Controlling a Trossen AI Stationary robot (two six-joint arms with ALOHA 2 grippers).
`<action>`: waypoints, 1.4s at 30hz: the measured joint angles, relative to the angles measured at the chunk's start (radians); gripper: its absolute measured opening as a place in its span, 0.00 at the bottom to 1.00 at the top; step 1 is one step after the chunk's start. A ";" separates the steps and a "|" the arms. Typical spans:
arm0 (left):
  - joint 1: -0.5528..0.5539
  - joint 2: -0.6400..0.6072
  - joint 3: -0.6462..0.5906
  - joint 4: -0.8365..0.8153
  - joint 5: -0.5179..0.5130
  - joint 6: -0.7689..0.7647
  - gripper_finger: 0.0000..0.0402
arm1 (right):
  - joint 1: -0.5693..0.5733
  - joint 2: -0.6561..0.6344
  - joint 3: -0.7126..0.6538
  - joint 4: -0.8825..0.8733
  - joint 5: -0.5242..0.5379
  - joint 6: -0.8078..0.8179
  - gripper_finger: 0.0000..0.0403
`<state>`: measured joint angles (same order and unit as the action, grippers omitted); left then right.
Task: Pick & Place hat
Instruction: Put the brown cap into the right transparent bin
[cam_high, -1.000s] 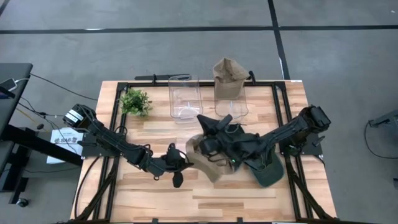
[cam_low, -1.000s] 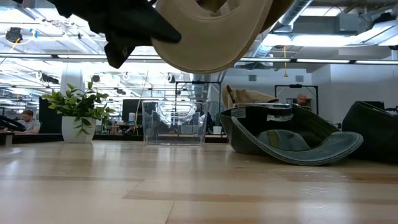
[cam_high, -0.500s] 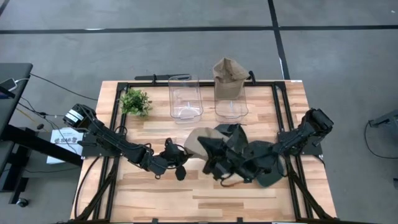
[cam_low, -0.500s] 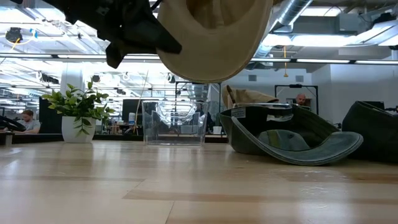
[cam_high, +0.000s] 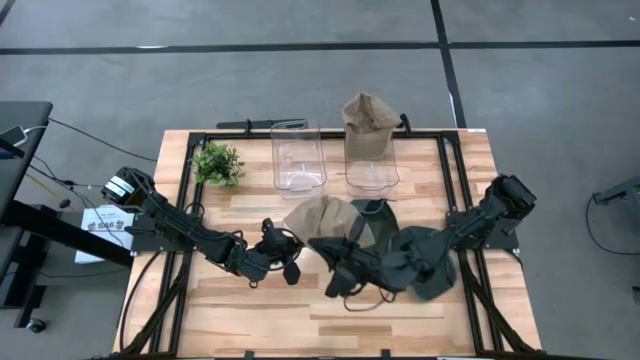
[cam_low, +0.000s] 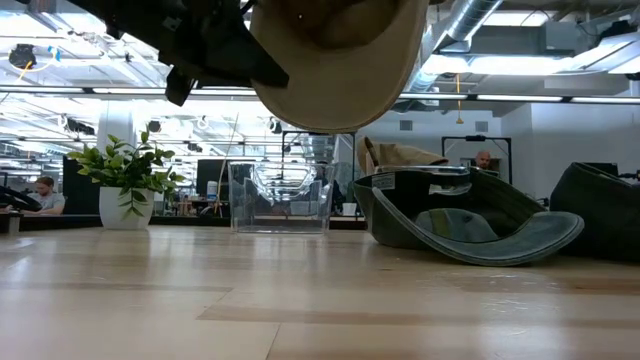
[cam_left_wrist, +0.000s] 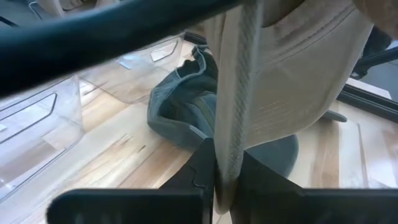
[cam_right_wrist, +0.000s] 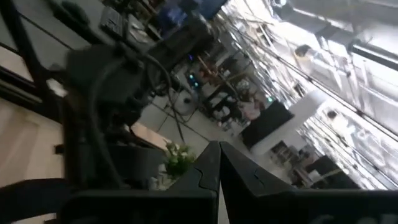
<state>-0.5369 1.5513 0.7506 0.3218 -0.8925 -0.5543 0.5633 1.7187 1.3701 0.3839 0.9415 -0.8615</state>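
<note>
A tan hat (cam_high: 318, 215) hangs in the air over the middle of the table; in the low view it (cam_low: 340, 60) sits high above the tabletop. My left gripper (cam_high: 290, 262) is shut on it from its left side. My right gripper (cam_high: 335, 282) is shut and empty just right of it, over the table's near middle. A dark green hat (cam_high: 432, 268) lies on the table under my right arm, its brim on the wood (cam_low: 500, 245). Another tan hat (cam_high: 368, 112) sits on top of the right clear container (cam_high: 372, 165). My left gripper pinches the edge of the tan hat's brim (cam_left_wrist: 231, 155) between its two fingers (cam_left_wrist: 202, 171). The fingers come at it roughly level from the table's left. The hat is lifted clear of the table and spreads out beyond the fingers.
Two clear containers (cam_high: 298, 155) stand at the far middle, and a small potted plant (cam_high: 217, 163) stands to their left. Black frame rails run along the table's left and right sides. Bare wood lies along the near edge.
My left gripper has turned and shifted slightly toward the far edge. The tan hat has swung with it toward the far edge and tipped over. My right arm has drawn away from over the hat toward the near edge.
</note>
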 joint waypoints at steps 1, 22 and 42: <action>0.000 0.000 0.000 0.000 0.000 0.000 0.04 | -0.006 0.000 0.000 0.011 0.002 -0.015 0.00; -0.040 0.000 0.000 0.069 -0.003 0.052 0.04 | -0.253 0.000 0.000 -0.058 0.083 -0.172 0.00; -0.041 0.000 0.000 0.079 -0.006 0.058 0.04 | -0.285 0.000 0.000 0.172 0.264 -0.553 0.00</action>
<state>-0.5777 1.5513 0.7506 0.4008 -0.8989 -0.4965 0.2782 1.7191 1.3697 0.5557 1.2056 -1.4146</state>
